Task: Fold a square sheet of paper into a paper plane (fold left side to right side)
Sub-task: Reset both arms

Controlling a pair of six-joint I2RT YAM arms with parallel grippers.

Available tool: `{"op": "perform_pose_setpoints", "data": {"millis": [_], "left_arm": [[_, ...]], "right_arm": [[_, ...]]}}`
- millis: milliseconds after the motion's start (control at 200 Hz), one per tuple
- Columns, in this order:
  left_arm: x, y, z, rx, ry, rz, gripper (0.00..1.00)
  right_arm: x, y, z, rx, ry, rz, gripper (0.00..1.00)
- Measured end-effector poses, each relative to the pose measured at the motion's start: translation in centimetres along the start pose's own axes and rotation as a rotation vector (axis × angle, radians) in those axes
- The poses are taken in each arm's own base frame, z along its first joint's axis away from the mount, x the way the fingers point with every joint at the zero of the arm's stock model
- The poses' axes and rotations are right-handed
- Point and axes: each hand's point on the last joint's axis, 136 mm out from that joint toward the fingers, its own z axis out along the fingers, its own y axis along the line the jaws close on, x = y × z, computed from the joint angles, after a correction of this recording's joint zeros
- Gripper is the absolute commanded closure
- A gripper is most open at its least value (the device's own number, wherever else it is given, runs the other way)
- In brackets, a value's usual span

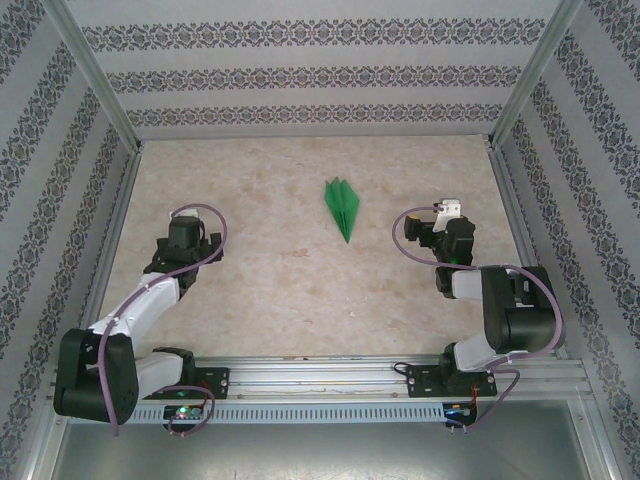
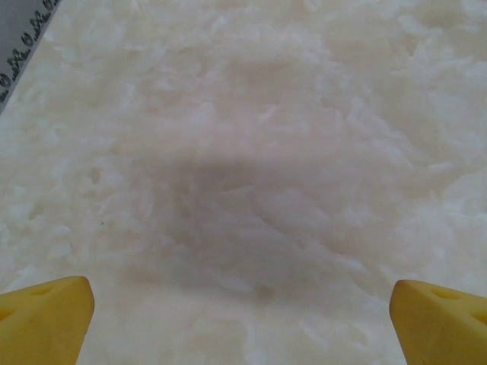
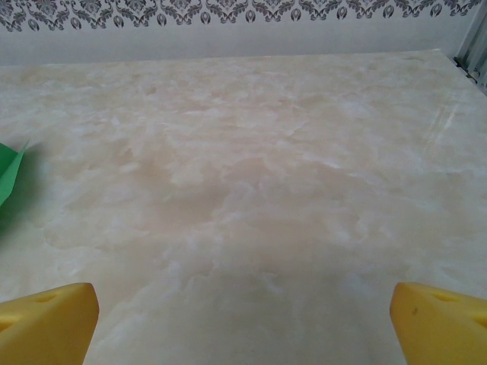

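Observation:
A green paper plane lies flat on the marbled table near the middle, its point toward the arms and its wings toward the back wall. A corner of the paper plane shows at the left edge of the right wrist view. My left gripper hovers over bare table well to the plane's left. Its yellow fingertips stand wide apart, open with nothing between them. My right gripper is to the plane's right, open and empty too, yellow fingertips spread over bare table.
The marbled table is boxed in by patterned walls at the back and sides with metal posts at the corners. An aluminium rail carrying the arm bases runs along the near edge.

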Motion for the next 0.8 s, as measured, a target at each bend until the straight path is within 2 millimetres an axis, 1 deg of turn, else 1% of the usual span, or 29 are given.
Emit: {"op": "perform_pose_setpoints", "data": {"millis": [145, 430, 799], "left_arm": [[-0.6, 0.2, 0.9, -0.006, -0.049, 0.025, 0.0], [-0.9, -1.0, 2.5, 0.067, -0.14, 0.038, 0.0], [-2.4, -2.0, 4.0, 0.139, -0.267, 0.009, 0.0]], "right_arm": [[0.0, 0.0, 0.0, 0.0, 0.0, 0.0, 0.02], [0.0, 0.0, 0.0, 0.0, 0.0, 0.0, 0.02], [0.0, 0.0, 0.0, 0.0, 0.0, 0.0, 0.02]]}}
